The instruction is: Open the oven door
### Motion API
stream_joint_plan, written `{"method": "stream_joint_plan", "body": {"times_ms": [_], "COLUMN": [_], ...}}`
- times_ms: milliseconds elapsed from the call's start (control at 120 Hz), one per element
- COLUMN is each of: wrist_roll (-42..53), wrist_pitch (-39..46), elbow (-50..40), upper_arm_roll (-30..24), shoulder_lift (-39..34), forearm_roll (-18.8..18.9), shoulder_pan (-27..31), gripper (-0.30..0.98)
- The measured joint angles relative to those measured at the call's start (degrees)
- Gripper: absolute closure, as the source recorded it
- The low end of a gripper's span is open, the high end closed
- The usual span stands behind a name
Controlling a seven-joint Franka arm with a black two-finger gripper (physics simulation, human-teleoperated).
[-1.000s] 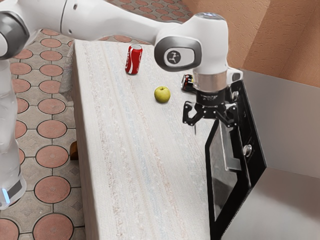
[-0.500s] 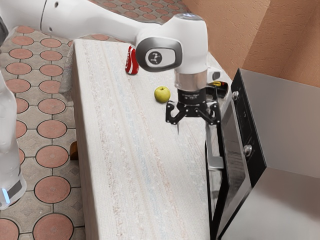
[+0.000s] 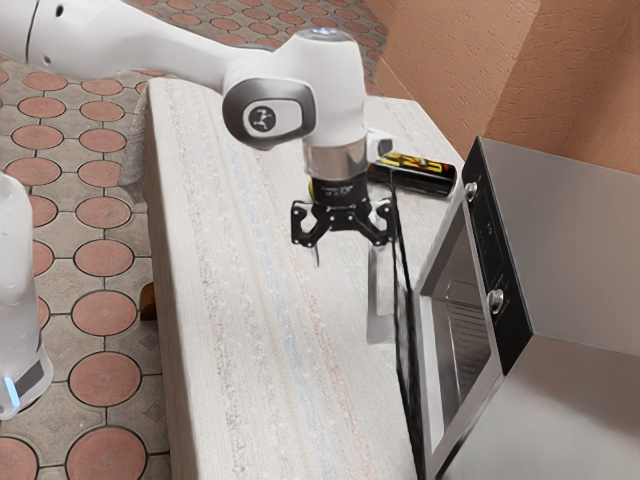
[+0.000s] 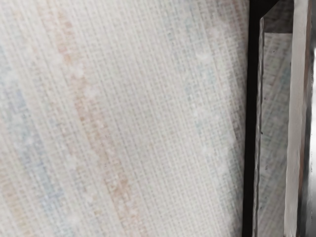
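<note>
oven door [image 3: 404, 370] swung pretty far open, rack [image 3: 464, 335] exposed inside, dark can [image 3: 430, 179] tipped sideways, gripper [image 3: 343, 236] held over tablecloth [image 3: 270, 370], fingers spread

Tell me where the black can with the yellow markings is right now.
In the exterior view, right of centre and toward the top, the black can lies on its side on the table, beside the oven, near its upper knob.

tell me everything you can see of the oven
The oven is boxy, with grey, metal-looking sides and a black front panel carrying two round, silvery knobs. Its door stands open, a thin, dark-edged slab with a pale handle, so the dim inside and a wire rack show. It sits upright beside the table; whether they touch, I can't tell.
</note>
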Motion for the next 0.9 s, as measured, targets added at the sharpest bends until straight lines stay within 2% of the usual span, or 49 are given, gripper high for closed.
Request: {"method": "stream_joint_plan", "body": {"times_ms": [133,200,258,350,483,550,633,675,717,742,775,817,850,900], "wrist_roll": [0.11,0.12,0.14,0.14,0.06,0.02,-0.48,-1.75,-5.06,-7.35,-10.33,-13.83,-16.45,-20.13], "wrist_pitch": [0.53,0.51,-0.16,-1.61,-2.91,-3.55,-4.05,-4.97,-8.62,-11.43,-15.5,-19.94,-22.9,-26.49], "elbow": [-3.04,-5.33,-7.85,-10.7,-11.98,-13.28,-11.06,-3.28,8.18,13.91,19.49,23.17,24.62,25.56], "upper_arm_roll": [-0.56,-2.07,-4.92,-8.81,-14.74,-17.86,-18.18,-16.35,-11.03,-6.45,2.33,11.34,15.42,17.19], "shoulder_lift": [-4.07,-8.18,-15.33,-23.17,-26.71,-32.93,-33.7,-28.37,-19.87,-15.14,-8.81,-2.9,0.51,2.44], "forearm_roll": [-1.56,-2.82,-4.82,-7.58,-10.09,-10.63,-10.54,-7.05,-1.0,2.77,7.92,12.78,15.25,16.91], "shoulder_pan": [1.57,4.2,8.49,12.13,16.79,19.57,21.11,19.86,13.56,8.59,0.88,-4.69,-4.79,-2.0], "gripper": [0.01,0.01,0.0,0.0,0.0,0.0,0.0,0.0,0.0,0.0,0.0,0.0,0.0,0.0]}}
